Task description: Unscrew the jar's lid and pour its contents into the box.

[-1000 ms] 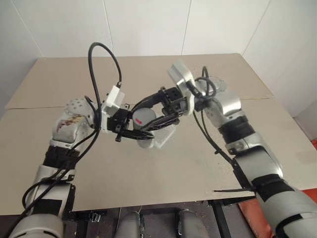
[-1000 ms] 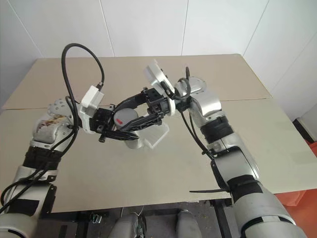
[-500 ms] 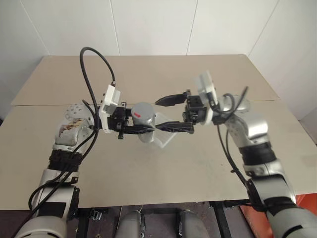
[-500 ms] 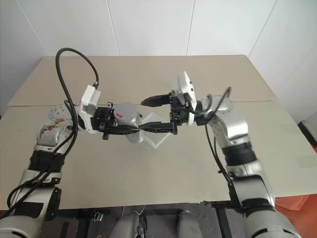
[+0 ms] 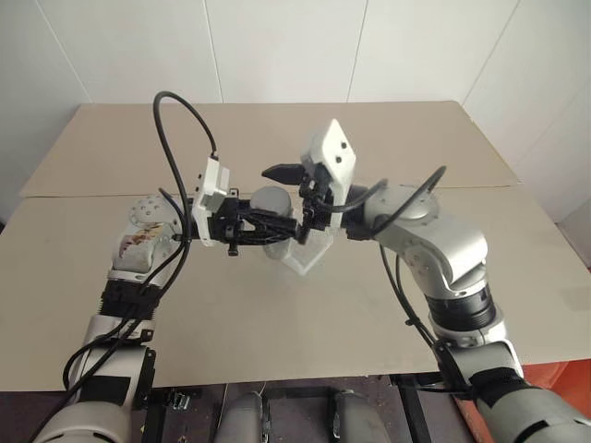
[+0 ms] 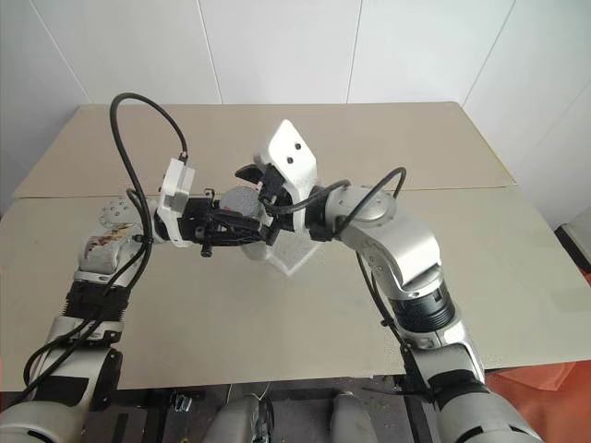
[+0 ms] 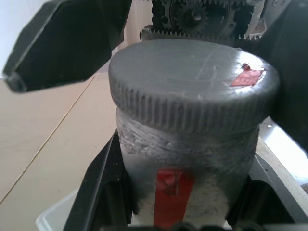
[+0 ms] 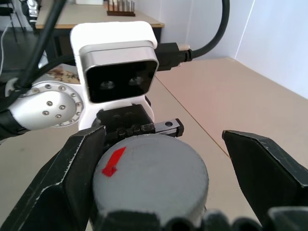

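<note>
My left gripper (image 5: 275,222) points right and is shut on the jar (image 7: 183,159), holding it upright above the table. A red strip (image 7: 171,190) runs down the jar's side. The grey lid (image 8: 149,178) sits on the jar and carries a small red mark (image 8: 113,161). My right gripper (image 5: 282,197) comes in from the right and is open. Its fingers (image 8: 65,185) straddle the lid with a gap on one side only. The clear box (image 5: 312,257) stands on the table just under and to the right of the jar. The contents are hidden inside the jar.
The beige table (image 5: 277,351) stretches wide on all sides, with a seam across its middle and white walls behind. A black cable (image 5: 175,120) loops high above my left wrist, and another (image 5: 411,208) arcs over my right forearm.
The right gripper let go of the lid and opened, drew off to the right, then came back with its wrist turned and now straddles the lid. The left gripper kept its hold on the jar.
</note>
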